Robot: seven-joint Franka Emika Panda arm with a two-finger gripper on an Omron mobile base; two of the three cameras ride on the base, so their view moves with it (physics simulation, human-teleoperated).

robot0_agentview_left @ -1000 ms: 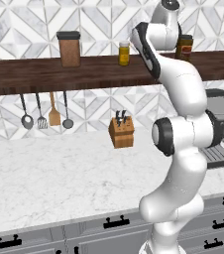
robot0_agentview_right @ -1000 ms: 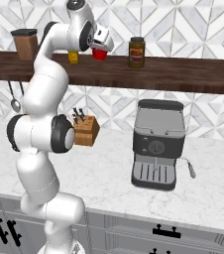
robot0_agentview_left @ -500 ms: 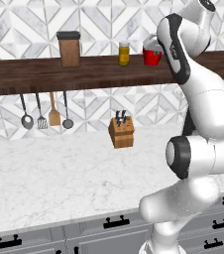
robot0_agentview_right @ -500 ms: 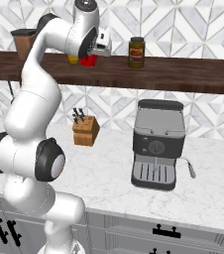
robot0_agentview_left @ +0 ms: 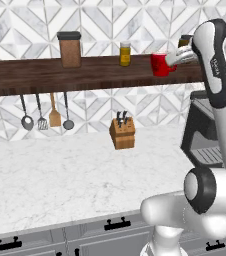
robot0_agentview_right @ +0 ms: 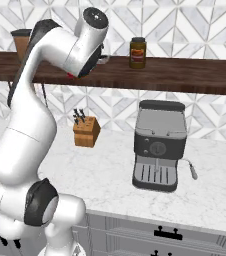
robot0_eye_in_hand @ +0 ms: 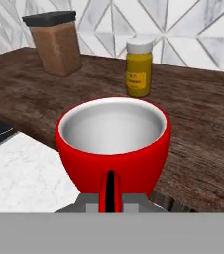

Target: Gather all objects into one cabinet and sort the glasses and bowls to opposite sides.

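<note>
Drawing back from the dark wooden shelf [robot0_agentview_left: 85,75] since a second ago, the arm is carrying a red cup [robot0_agentview_left: 160,64] off it. The hand [robot0_agentview_left: 174,59] is pinching the cup's handle; the cup is hanging in front of the shelf edge, right of the yellow jar [robot0_agentview_left: 125,54]. Cabinet placement is probably coming next.

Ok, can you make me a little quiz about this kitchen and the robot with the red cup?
1. True or false: the gripper is shut on the red cup.
2. What stands nearest the yellow jar on the dark wooden shelf? A) knife block B) brown canister C) coffee machine
3. Fill in: inside, the red cup is ____ in colour.

Key:
1. True. It holds the cup by its handle.
2. B, the brown canister. The knife block and coffee machine stand on the counter.
3. White.
</note>
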